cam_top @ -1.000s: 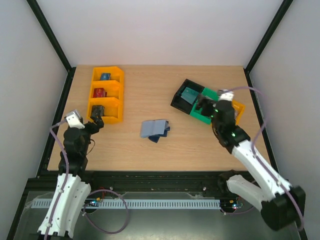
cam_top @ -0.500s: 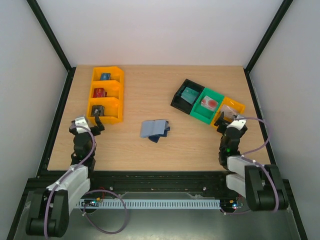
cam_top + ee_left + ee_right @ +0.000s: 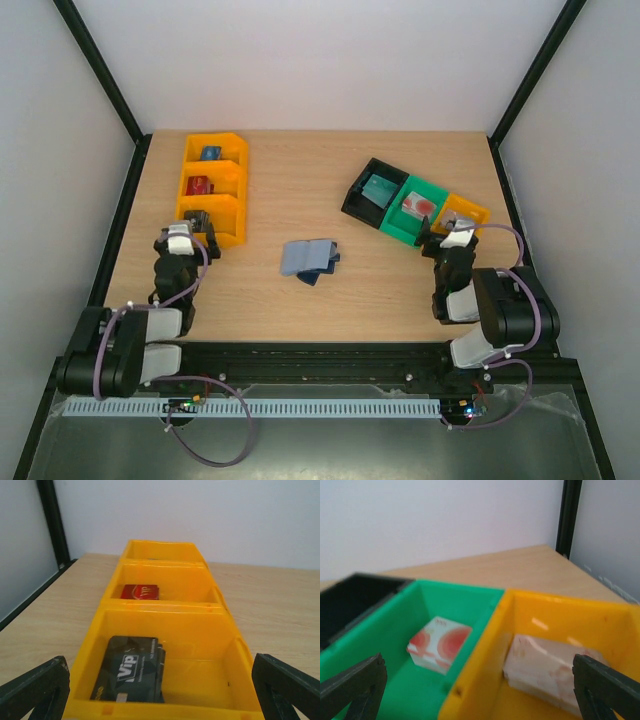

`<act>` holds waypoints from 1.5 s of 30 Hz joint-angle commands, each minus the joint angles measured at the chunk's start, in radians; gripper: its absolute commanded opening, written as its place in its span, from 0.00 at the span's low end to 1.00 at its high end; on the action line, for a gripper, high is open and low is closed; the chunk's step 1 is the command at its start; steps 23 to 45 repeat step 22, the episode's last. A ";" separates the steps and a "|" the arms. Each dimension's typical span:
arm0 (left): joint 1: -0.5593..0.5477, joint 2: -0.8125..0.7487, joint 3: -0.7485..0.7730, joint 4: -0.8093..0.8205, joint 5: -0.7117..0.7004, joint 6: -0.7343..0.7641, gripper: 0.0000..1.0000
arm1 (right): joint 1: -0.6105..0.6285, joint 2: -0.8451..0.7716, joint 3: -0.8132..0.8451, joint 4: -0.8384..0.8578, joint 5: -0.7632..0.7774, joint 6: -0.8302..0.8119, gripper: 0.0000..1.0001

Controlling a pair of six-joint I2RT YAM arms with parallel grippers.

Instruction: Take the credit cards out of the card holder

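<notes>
Navy card holder lies open near the middle of the table, slightly toward the near edge, pale blue-grey faces up. From the top view you can't tell the credit cards from the inner panels. Nothing touches it.

Your left gripper is spread wide and empty at the near end of the orange bin by the left edge. Right gripper is likewise released and empty, facing the green bin and yellow bin by the right edge.
</notes>
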 commanded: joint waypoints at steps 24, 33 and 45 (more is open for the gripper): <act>0.021 0.295 0.150 0.169 0.136 0.116 0.99 | -0.007 0.002 0.104 -0.059 0.133 0.035 0.99; 0.021 0.295 0.150 0.169 0.136 0.116 0.99 | -0.007 0.002 0.104 -0.059 0.133 0.035 0.99; 0.021 0.295 0.150 0.169 0.136 0.116 0.99 | -0.007 0.002 0.104 -0.059 0.133 0.035 0.99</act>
